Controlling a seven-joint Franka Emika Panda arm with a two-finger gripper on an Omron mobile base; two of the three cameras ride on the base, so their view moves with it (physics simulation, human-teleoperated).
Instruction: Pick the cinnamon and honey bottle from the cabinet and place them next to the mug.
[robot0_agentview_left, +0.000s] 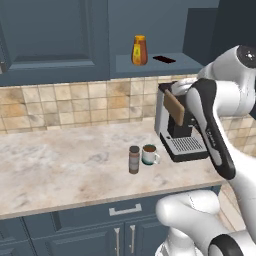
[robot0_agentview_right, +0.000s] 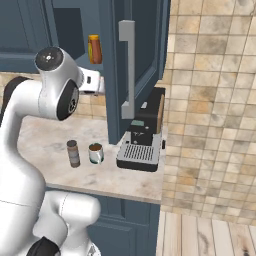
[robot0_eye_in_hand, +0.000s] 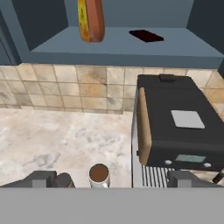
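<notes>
— Left base view?
— Amber-orange honey bottle (robot0_agentview_left: 139, 50) with yellow label stood in the dark blue-grey cabinet niche (robot0_agentview_left: 155, 64); brown grey-capped cinnamon jar (robot0_agentview_left: 134, 159) beside the pale mug (robot0_agentview_left: 149, 154).
— Right base view?
— Same — label unreadable.
— Hand view?
— Gripper (robot0_eye_in_hand: 112, 178) wide open, empty.

The honey bottle (robot0_agentview_left: 139, 50) is amber-orange with a yellow label, in the dark blue-grey cabinet (robot0_agentview_left: 55, 37). The cinnamon (robot0_agentview_left: 134, 159) is brown, grey-capped; the mug (robot0_agentview_left: 149, 155) pale white-green. The counter (robot0_agentview_left: 60, 170) is beige marbled, the coffee machine (robot0_agentview_left: 179, 131) black and brown.
</notes>
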